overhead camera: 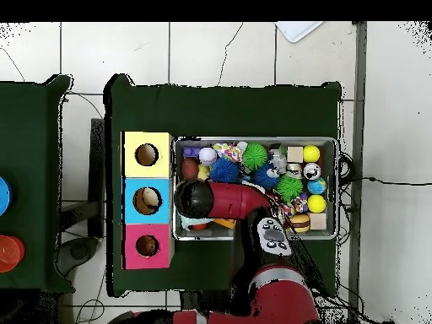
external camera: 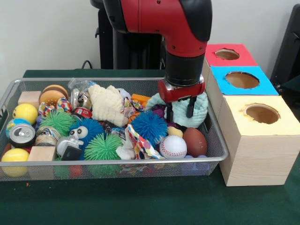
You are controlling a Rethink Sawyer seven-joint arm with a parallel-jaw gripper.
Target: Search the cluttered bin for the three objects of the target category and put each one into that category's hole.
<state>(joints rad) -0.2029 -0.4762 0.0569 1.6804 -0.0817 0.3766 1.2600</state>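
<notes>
The wire mesh basket (external camera: 220, 140) is full of clutter; it also shows in the overhead view (overhead camera: 253, 140). My gripper (external camera: 180, 117) hangs open and empty just above the basket's right end, over a mint knitted cloth (external camera: 202, 112) and a purple thing. A small pale yellow soft shape (external camera: 175, 131), mostly hidden, lies below it between a blue spiky ball (external camera: 149, 126) and a brown toy football (external camera: 195, 141). No tan-orange teddy bear shows. The red-topped box's hole (external camera: 227, 54) is the farthest of three, right of the basket; in the overhead view (overhead camera: 147, 245) it is nearest my base.
The blue-topped box (external camera: 242, 79) and yellow-topped box (external camera: 261, 113) stand beside the red one. The basket also holds a white baseball (external camera: 173, 146), green spiky balls (external camera: 102, 147), a cream fluffy cloth (external camera: 108, 105), cans, yellow balls and wooden blocks. In the overhead view my arm (overhead camera: 221, 201) covers the basket's left part.
</notes>
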